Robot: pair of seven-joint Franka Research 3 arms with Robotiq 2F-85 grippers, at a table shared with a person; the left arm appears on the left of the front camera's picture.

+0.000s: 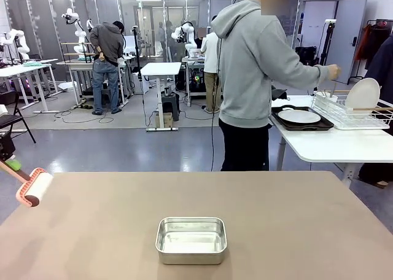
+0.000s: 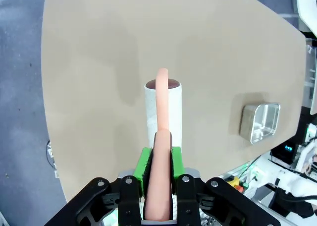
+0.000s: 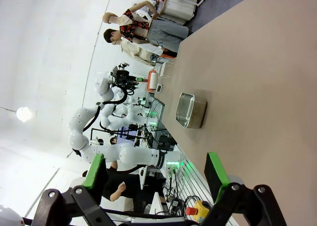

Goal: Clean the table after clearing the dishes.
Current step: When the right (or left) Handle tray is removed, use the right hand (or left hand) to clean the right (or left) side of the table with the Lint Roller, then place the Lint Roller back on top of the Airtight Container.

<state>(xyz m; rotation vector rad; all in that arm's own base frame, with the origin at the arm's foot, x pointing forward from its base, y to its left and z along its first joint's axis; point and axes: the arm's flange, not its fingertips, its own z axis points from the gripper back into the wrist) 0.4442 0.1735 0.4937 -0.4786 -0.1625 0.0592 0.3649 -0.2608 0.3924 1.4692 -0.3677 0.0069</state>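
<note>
Table [image 1: 295, 225] | roller [image 1: 34, 188] handle cut off | left hand [image 2: 157, 179] clamped

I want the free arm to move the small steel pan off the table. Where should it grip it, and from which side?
Probably from above, jaws straddling one wall of the steel pan: it sits upright and open-topped on the table, with a thin raised rim all round. A short side suits best, as the whole pan looks too wide to span. The right gripper is open and nothing stands beside the pan.
</note>
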